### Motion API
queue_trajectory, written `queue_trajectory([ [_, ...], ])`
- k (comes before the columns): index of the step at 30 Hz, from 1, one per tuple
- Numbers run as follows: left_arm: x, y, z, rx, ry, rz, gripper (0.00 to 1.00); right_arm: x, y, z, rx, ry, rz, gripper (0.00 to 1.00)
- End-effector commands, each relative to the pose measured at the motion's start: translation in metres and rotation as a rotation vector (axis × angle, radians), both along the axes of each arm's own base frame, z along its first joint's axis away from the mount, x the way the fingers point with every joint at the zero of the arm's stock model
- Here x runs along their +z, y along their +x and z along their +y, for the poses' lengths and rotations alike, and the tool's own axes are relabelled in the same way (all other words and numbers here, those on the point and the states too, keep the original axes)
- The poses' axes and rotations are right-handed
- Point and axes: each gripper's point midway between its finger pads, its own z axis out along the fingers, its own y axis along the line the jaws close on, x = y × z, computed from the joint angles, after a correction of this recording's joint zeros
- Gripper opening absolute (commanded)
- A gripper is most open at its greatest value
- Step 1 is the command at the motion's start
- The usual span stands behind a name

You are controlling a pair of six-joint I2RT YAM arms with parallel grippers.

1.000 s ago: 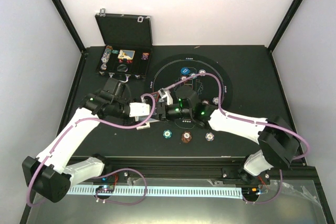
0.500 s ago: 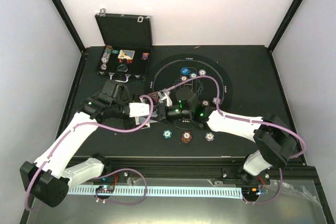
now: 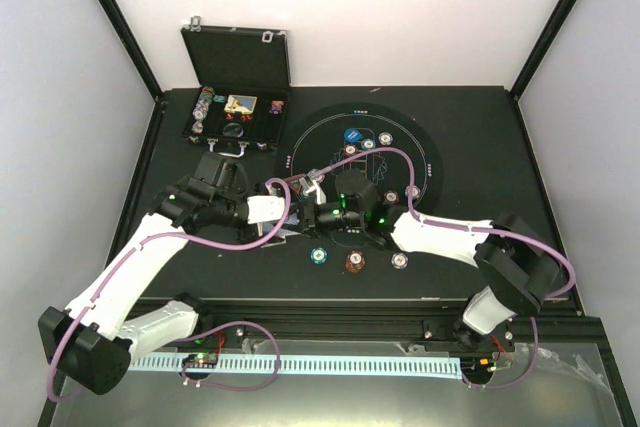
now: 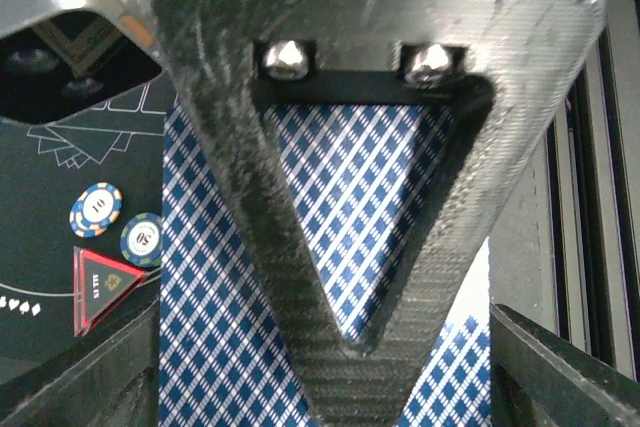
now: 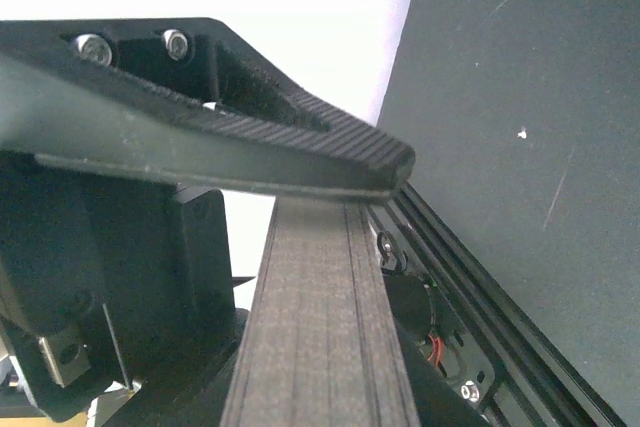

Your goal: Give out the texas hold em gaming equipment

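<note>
Currently both arms converge over the 9 o'clock edge of the round black mat (image 3: 425, 152). The left arm rises from its base, bends at the elbow and reaches toward 3 o'clock, so the left gripper (image 3: 284, 220) sits at the mat's rim. The right arm folds at its elbow and stretches toward 9 o'clock across the mat, putting the right gripper (image 3: 306, 204) just beside the left one.

Left wrist view: blue-backed playing cards (image 4: 215, 347) fill the span between the left fingers, clamped there. A triangular finger of the right gripper lies over the card back.

Right wrist view: a finger of the left gripper crosses in front of the right gripper's own closed fingers. Cannot tell whether that gripper holds anything.

Beside the cards, at 9 o'clock in the left wrist view, are a blue-and-white chip (image 4: 96, 209), a teal chip (image 4: 141, 239) and the red triangle marker (image 4: 100, 287).

At the mat's 6 o'clock edge is a row of a teal chip, a red-brown chip (image 3: 355, 261) and a white chip (image 3: 399, 260). A blue disc (image 3: 352, 134) lies near 12 o'clock. The black hinged case (image 3: 235, 67) stands open at 10 o'clock.
</note>
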Motion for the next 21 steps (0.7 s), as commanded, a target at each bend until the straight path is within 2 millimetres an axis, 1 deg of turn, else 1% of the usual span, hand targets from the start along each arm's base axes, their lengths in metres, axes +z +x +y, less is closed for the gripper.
queue_trajectory([
  [1, 0.005, -0.005, -0.009, -0.031, -0.048, 0.015, 0.82, 0.007, 0.000, 0.003, 0.016, 0.048, -0.008, 0.03],
  [7, 0.003, -0.006, -0.010, -0.039, -0.044, 0.017, 0.80, 0.006, 0.001, 0.005, 0.019, 0.050, 0.004, 0.03],
  [13, -0.001, -0.005, -0.009, -0.039, -0.034, 0.023, 0.71, 0.006, 0.000, 0.006, 0.026, 0.061, 0.010, 0.03],
  [21, -0.009, -0.006, -0.006, -0.029, -0.010, 0.037, 0.73, 0.007, -0.002, 0.007, 0.034, 0.095, 0.030, 0.03],
])
